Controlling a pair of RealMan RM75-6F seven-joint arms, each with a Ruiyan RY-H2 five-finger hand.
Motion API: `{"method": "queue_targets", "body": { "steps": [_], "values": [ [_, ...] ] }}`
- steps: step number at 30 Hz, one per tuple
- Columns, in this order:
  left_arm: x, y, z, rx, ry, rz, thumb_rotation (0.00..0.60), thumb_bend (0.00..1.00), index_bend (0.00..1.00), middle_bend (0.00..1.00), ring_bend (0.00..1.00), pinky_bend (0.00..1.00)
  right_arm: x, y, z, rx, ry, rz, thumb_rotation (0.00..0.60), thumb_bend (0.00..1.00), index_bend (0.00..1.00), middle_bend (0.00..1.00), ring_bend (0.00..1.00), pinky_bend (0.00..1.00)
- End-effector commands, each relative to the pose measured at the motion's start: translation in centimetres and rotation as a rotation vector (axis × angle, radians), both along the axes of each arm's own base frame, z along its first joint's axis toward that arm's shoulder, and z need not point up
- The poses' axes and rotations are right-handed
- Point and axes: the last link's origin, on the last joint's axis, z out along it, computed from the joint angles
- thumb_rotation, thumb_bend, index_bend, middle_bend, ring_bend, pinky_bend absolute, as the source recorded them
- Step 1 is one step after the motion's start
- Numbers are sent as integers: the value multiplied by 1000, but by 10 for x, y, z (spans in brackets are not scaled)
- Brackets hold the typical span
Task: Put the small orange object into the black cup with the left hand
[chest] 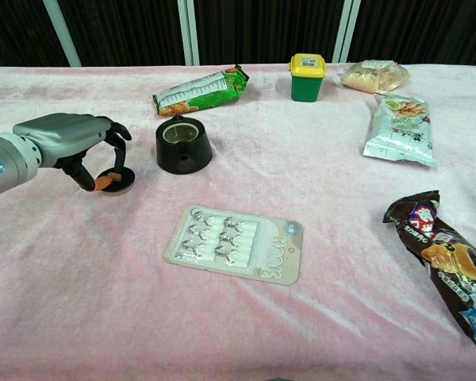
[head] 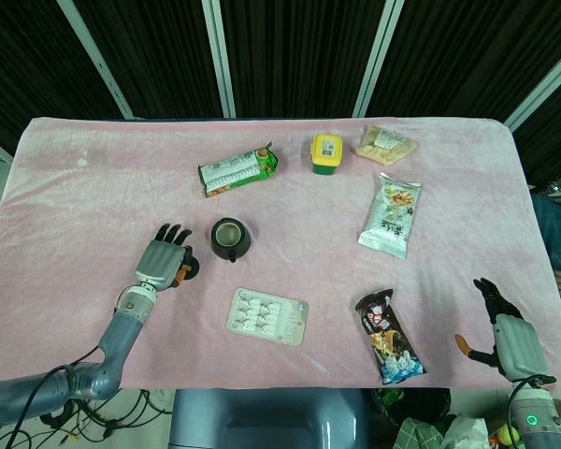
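A low black disc sits on the pink cloth. My left hand arches over it, and its thumb and a fingertip pinch the disc. Just right of that hand stands the black cup, upright, with a pale inside and nothing in it. My left hand is a short way left of the cup and does not touch it. My right hand hovers open at the table's near right edge, holding nothing.
A blister pack lies in front of the cup. A green snack bag lies behind it, with a yellow-lidded jar further right. Snack packets lie on the right side.
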Motion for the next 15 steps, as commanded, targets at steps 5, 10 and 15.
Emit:
{"method": "queue_targets", "body": {
  "steps": [5, 10, 15],
  "values": [
    [-2, -1, -1, -3, 8, 3, 600, 427, 525, 125, 0, 0, 0, 0, 1, -3, -2, -2, 600, 216, 53, 44, 148, 157],
    [-5, -3, -2, -7, 9, 10, 600, 427, 525, 125, 0, 0, 0, 1, 1, -1, -3, 1, 600, 217, 54, 44, 148, 157],
    [-8, -2, -3, -5, 12, 11, 600, 427, 525, 124, 0, 0, -1, 0, 2, -7, -7, -4, 600, 216, 54, 44, 148, 158]
  ]
}}
